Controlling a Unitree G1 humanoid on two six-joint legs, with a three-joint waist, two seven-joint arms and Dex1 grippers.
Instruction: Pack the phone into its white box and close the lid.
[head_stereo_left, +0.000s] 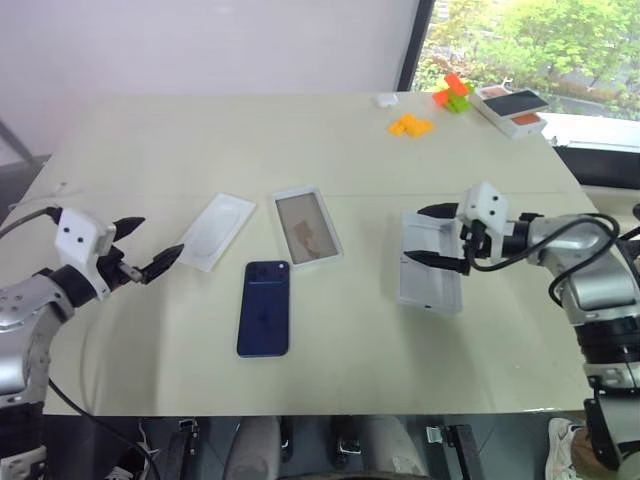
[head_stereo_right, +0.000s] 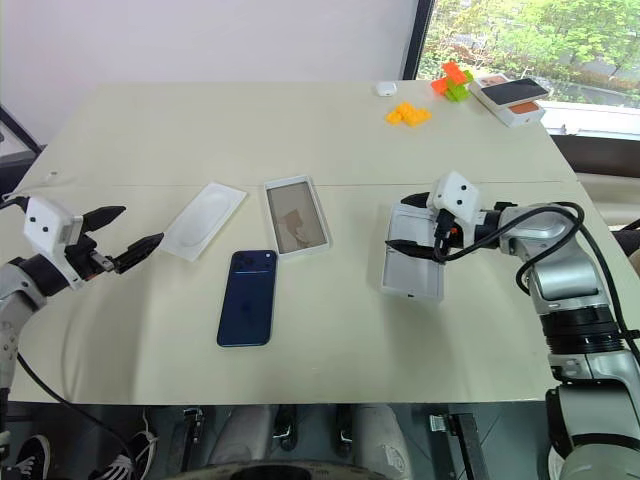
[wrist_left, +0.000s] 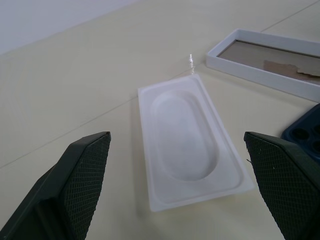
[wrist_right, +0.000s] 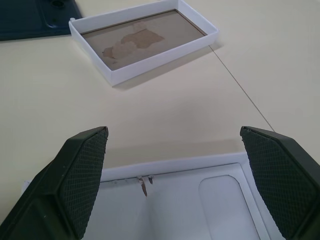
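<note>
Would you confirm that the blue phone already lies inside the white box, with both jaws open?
Not quite: the phone lies on the table beside the white box, whose floor is bare, as the left eye view shows. Both jaws are indeed open.

A cream table (head_stereo_left: 350, 330) is seen carrying the phone (head_stereo_left: 264, 308) face down near its front edge, with the white box (head_stereo_left: 306, 227) just beyond it and a thin white insert (head_stereo_left: 217, 231) to the box's left. The lid (head_stereo_left: 432, 264) lies inside-up to the right. Orange and green blocks (head_stereo_left: 432, 108) and another box (head_stereo_left: 510, 108) are set at the far right corner.
</note>
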